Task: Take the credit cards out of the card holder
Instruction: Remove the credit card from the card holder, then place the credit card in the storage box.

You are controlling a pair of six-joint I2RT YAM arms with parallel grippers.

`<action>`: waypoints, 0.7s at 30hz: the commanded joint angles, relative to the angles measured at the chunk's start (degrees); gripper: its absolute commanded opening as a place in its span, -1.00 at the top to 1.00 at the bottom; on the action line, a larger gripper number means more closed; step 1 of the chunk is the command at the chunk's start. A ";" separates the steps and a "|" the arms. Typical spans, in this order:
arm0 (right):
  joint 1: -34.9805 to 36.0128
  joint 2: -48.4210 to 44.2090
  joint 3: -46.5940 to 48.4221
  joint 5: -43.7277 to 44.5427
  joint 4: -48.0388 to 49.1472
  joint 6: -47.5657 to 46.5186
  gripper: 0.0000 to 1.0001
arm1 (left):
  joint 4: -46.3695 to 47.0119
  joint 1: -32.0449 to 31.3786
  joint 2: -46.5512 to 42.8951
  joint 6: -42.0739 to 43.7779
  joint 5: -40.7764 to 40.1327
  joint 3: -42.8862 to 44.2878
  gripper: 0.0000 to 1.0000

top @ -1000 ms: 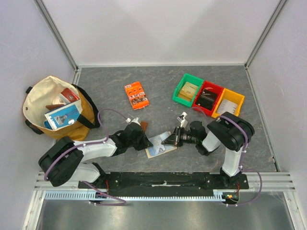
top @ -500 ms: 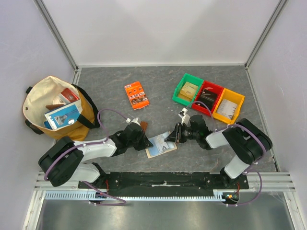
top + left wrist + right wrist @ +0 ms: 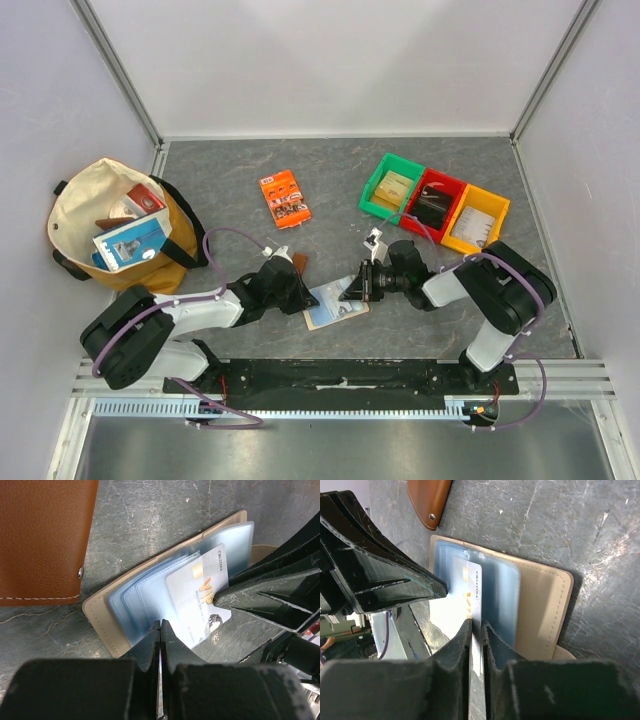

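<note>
The card holder [image 3: 328,312] lies open on the worktop at lower centre of the top view, between the two hands and touched by both. The left hand [image 3: 300,290] comes in from the left, its fingers [image 3: 150,645] pressed together with their tips on the holder's blue sleeves. Whether they pinch a sleeve I cannot tell.

The right hand [image 3: 353,289] is the one on the card. In its wrist view the fingers [image 3: 462,650] are clamped on the white card [image 3: 475,592], which is partly out of its sleeve. The card's long axis runs up and down that frame, in line with the fingers. A clean withdrawal would probably be sideways, toward the frame's right, away from the left hand.
</note>
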 commanded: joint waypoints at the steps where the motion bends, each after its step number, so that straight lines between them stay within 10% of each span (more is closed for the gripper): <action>1: 0.17 -0.61 0.47 0.82 -5.43 -2.64 0.86 | -1.97 0.17 0.92 -0.54 -0.70 -1.71 0.96; 16: -3.43 -25.20 10.57 18.75 -48.59 -20.57 1.00 | -1.70 0.61 -3.91 1.83 -1.22 -2.59 0.95; 21: -3.35 -32.68 16.55 19.02 -58.26 -24.97 1.00 | -8.81 0.61 -12.25 14.20 -1.83 4.86 0.25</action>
